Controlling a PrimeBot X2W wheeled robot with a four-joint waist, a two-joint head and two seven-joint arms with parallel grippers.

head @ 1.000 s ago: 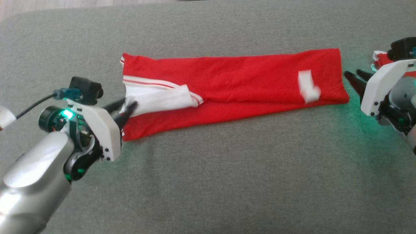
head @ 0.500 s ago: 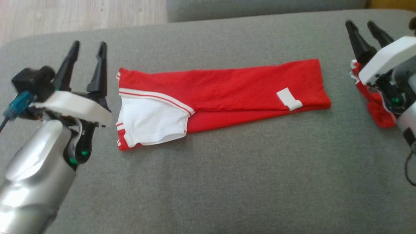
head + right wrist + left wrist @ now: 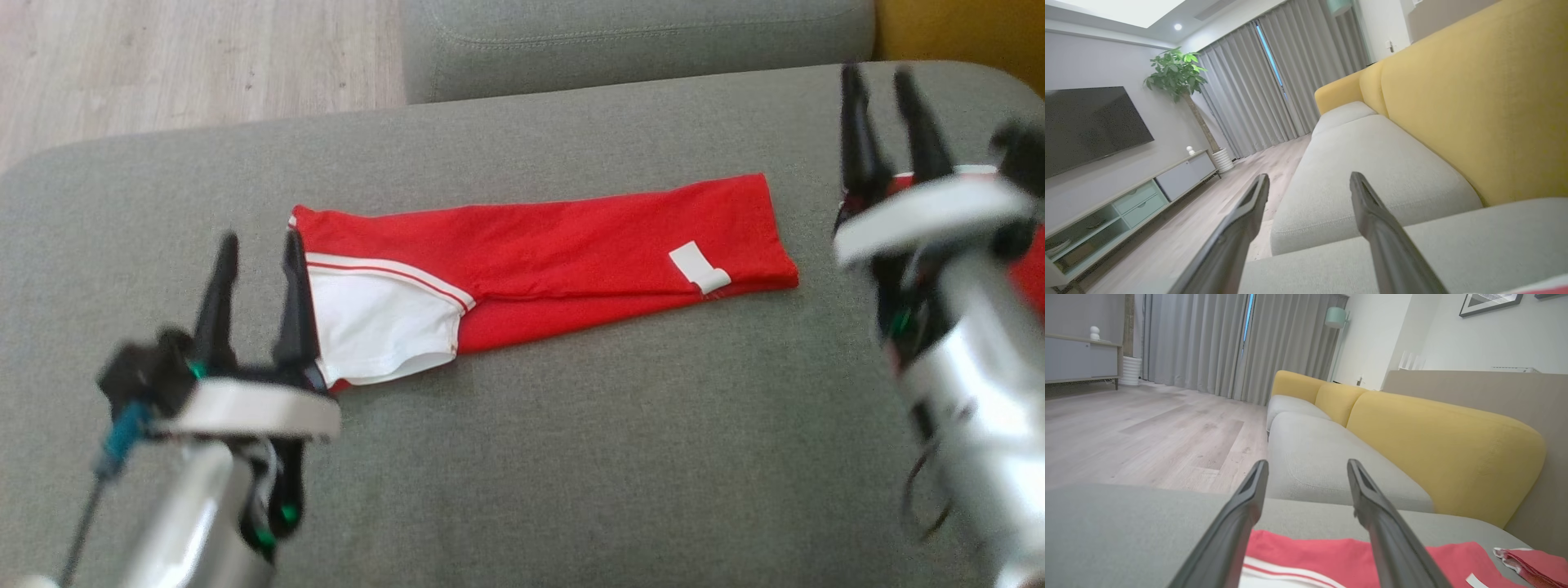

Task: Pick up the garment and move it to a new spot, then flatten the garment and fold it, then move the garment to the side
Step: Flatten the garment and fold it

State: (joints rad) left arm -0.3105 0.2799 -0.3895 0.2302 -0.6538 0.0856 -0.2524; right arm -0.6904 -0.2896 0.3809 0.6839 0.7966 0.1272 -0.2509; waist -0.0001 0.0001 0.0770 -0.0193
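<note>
- Head view: you see a red garment point(image 3: 571, 245) lying flat as a long folded strip across a grey sofa cushion point(image 3: 571, 457), with nothing gripping it.
- Its left end carries a white panel point(image 3: 375, 327) edged with red stripes. A small white label point(image 3: 698, 268) sits near its right end.
- Your left gripper point(image 3: 260, 243) stands at the garment's left end, fingers spread apart and empty. One finger overlaps the edge of the white panel, and you cannot tell whether it touches.
- Your right gripper point(image 3: 878, 77) is past the garment's right end and apart from it. It is blurred, with fingers parted and holding nothing.
- Another red cloth point(image 3: 1035, 269) shows behind the right arm at the picture's edge.
- Left wrist view: the spread fingers rise over the garment, with a yellow backrest point(image 3: 1445, 437) and wooden floor point(image 3: 1147, 428) beyond.
- Right wrist view: the parted fingers point along the grey cushion, with a television point(image 3: 1090, 126) on the far wall.
</note>
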